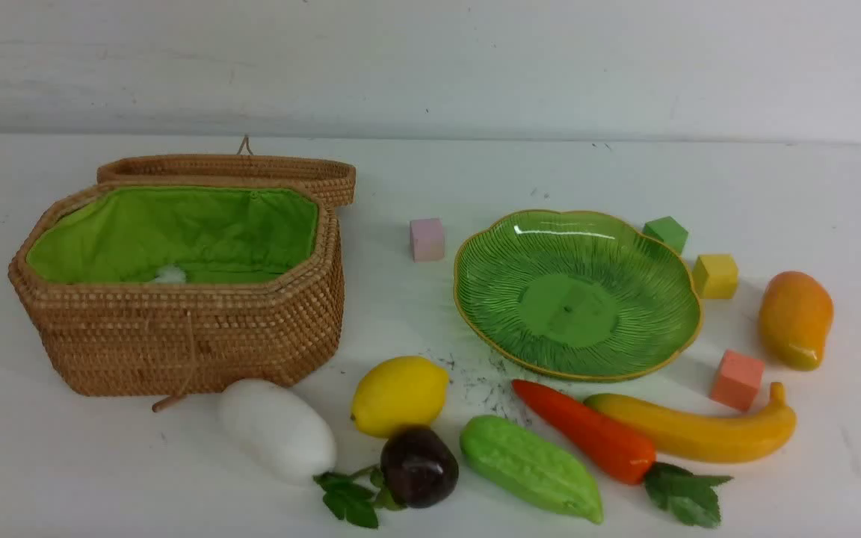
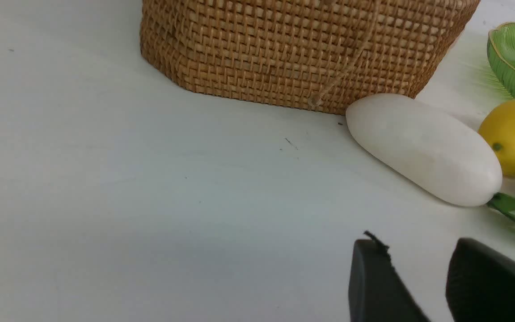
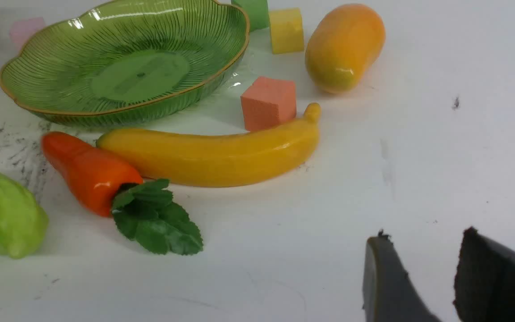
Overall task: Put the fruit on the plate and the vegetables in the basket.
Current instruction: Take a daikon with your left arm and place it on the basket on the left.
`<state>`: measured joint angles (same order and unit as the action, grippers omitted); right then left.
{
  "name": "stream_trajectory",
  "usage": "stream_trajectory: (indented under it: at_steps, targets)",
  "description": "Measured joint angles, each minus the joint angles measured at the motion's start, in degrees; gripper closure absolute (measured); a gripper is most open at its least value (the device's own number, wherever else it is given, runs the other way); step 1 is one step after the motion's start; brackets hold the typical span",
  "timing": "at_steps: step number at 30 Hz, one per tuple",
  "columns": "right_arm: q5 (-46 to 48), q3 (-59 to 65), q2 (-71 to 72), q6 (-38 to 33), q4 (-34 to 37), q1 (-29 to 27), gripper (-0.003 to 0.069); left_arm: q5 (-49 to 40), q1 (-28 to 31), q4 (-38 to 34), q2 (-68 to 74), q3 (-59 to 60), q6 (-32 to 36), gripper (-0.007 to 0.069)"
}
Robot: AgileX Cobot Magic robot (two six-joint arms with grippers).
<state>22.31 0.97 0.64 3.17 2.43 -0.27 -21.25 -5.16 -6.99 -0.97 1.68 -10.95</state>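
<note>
The open wicker basket (image 1: 176, 329) stands at the left and the empty green plate (image 1: 580, 299) at centre right. In front lie the white radish (image 1: 277, 430), lemon (image 1: 399, 394), purple fruit (image 1: 419, 465), green gourd (image 1: 529, 467), carrot (image 1: 587, 432) and banana (image 1: 699, 432). The mango (image 1: 795, 317) lies right of the plate. Neither arm shows in the front view. My left gripper (image 2: 418, 243) hangs open and empty over bare table, short of the radish (image 2: 423, 147). My right gripper (image 3: 423, 235) is open and empty too, apart from the banana (image 3: 213, 156) and carrot (image 3: 87, 172).
Foam cubes stand around the plate: pink (image 1: 427, 239) on its left, green (image 1: 666, 233) and yellow (image 1: 714, 275) behind its right side, salmon (image 1: 737, 379) between banana and mango. The basket lid (image 1: 229, 168) leans open behind the basket. A wall runs along the table's far edge.
</note>
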Motion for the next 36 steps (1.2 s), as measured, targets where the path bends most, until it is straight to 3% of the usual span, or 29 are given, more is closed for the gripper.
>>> stream_trajectory:
  at_steps: [25,28,34,36]
  targets:
    - [0.00,0.00,0.00,0.00,0.00,0.00,0.0419,0.74,0.00,0.00,0.00,0.00,0.00,0.0386]
    - [0.00,0.00,0.00,0.00,0.00,0.00,0.0419,5.63,0.00,-4.32,0.00,0.00,-2.86,0.0386]
    - [0.00,0.00,0.00,0.00,0.00,0.00,0.0419,13.38,0.00,-24.88,0.00,0.00,-15.24,0.0386]
    - [0.00,0.00,0.00,0.00,0.00,0.00,0.0419,16.75,0.00,-28.63,0.00,0.00,-16.47,0.0386]
